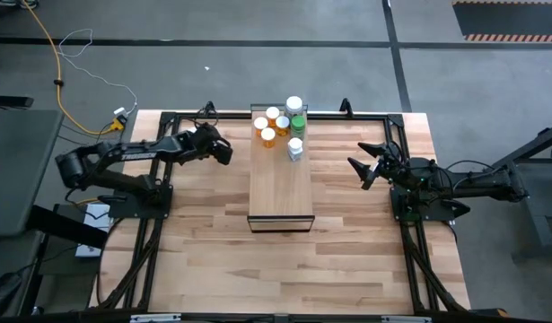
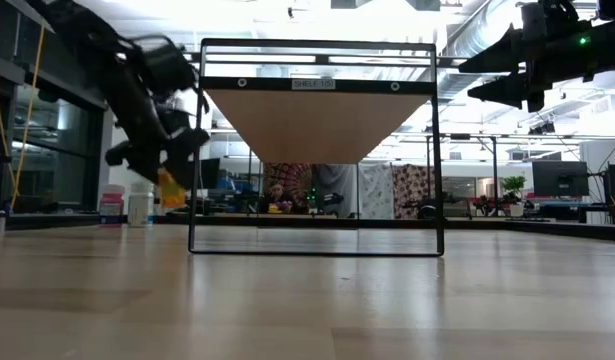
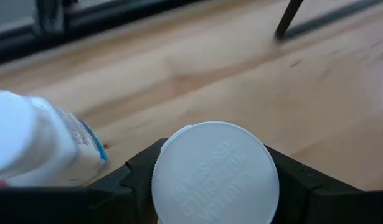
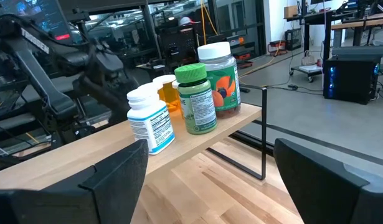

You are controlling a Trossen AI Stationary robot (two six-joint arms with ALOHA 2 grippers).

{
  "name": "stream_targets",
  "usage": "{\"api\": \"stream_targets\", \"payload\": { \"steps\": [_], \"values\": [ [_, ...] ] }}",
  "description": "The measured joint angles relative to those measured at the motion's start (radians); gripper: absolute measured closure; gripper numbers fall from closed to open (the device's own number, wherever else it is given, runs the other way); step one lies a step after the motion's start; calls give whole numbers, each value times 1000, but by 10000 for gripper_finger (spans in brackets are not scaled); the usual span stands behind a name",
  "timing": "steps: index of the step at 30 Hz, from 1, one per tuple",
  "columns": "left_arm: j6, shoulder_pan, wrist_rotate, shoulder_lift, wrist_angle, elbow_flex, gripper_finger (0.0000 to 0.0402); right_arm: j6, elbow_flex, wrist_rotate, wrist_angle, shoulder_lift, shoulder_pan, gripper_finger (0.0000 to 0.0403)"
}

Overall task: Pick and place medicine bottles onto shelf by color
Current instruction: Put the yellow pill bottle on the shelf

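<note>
The shelf (image 1: 280, 193) is a pale wood board on a black frame (image 2: 317, 125) in the table's middle. At its far end stand several orange bottles (image 1: 268, 126), a green bottle (image 1: 298, 123), a white-capped jar (image 1: 293, 105) and a white bottle (image 1: 295, 148); the right wrist view shows them too (image 4: 196, 102). My left gripper (image 1: 223, 151) hovers just left of the shelf's far end, shut on an orange bottle (image 2: 170, 190). My right gripper (image 1: 361, 161) is open, in the air to the right of the shelf. My left gripper pinches the orange bottle between its two fingers (image 3: 138, 171), which stand on either side just below the white cap (image 3: 215, 174). The cap faces the wrist camera and hides the place of contact. The orange body (image 2: 170, 190) hangs below the fingers, lifted clear of the table.
A white bottle with a blue label (image 3: 35, 146) shows beside my left gripper. Two pale bottles (image 2: 127, 205) stand far left in the low view. The near half of the shelf top (image 1: 280, 184) is bare. The black frame's posts (image 2: 192, 150) flank the board.
</note>
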Motion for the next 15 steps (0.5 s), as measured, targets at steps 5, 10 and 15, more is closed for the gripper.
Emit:
{"api": "stream_targets", "payload": {
  "steps": [5, 10, 15],
  "values": [
    [0, -23, 27, -178, -89, 15, 217, 0, 0, 0, 0, 0, 0, 65],
    [3, -103, 37, -305, -174, 111, 220, 4, 0, 0, 0, 0, 0, 65],
    [45, -221, 30, -300, -215, 250, 209, 6, 0, 0, 0, 0, 0, 65]
  ]
}}
